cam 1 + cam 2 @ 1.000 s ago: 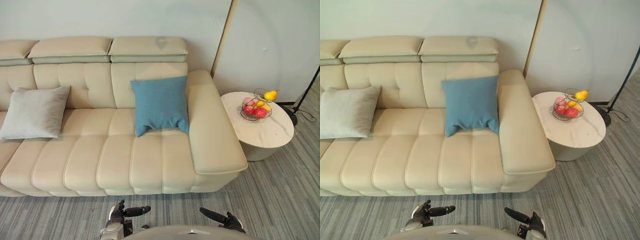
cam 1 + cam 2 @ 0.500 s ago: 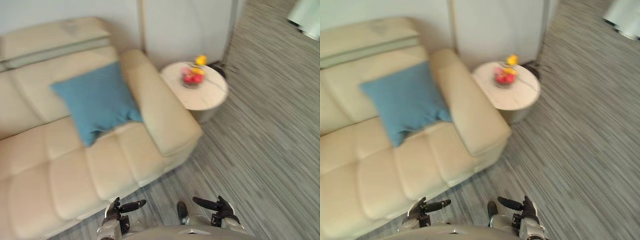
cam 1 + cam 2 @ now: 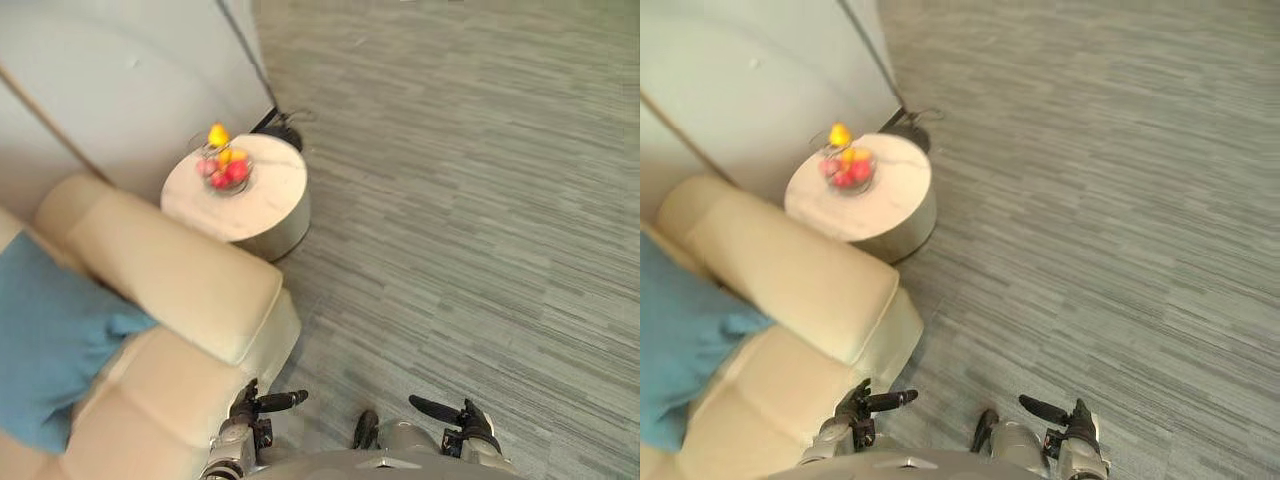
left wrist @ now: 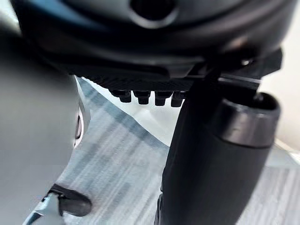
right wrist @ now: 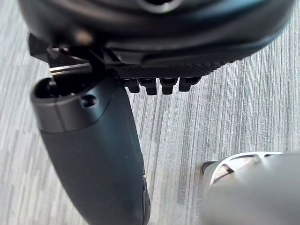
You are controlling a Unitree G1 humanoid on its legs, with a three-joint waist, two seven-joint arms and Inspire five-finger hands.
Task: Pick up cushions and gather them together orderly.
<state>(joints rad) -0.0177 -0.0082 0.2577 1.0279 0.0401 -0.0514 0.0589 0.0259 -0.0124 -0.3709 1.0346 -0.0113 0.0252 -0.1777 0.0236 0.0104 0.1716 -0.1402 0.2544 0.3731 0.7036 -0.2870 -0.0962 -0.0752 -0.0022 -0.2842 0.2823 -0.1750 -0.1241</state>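
A blue cushion (image 3: 40, 340) lies on the cream sofa (image 3: 170, 270) at the far left of the eye views, leaning by the armrest; its left part is cut off by the view's edge. My left hand (image 3: 255, 405) hangs low over the floor just off the sofa's front corner, open and holding nothing. My right hand (image 3: 455, 415) hangs over the grey floor to the right, also open and holding nothing. In the wrist views the thumbs (image 4: 211, 159) (image 5: 93, 154) stand out over bare floor.
A round pale side table (image 3: 250, 200) stands beside the sofa's armrest, carrying a wire basket of fruit (image 3: 225, 165). A dark lamp base (image 3: 280, 130) sits behind it by the white wall (image 3: 130, 80). Grey striped floor (image 3: 480, 200) stretches to the right.
The camera has swung far to the right: the grey cushion and most of the sofa have left the picture and open floor has come in. Both hands keep their low pose.
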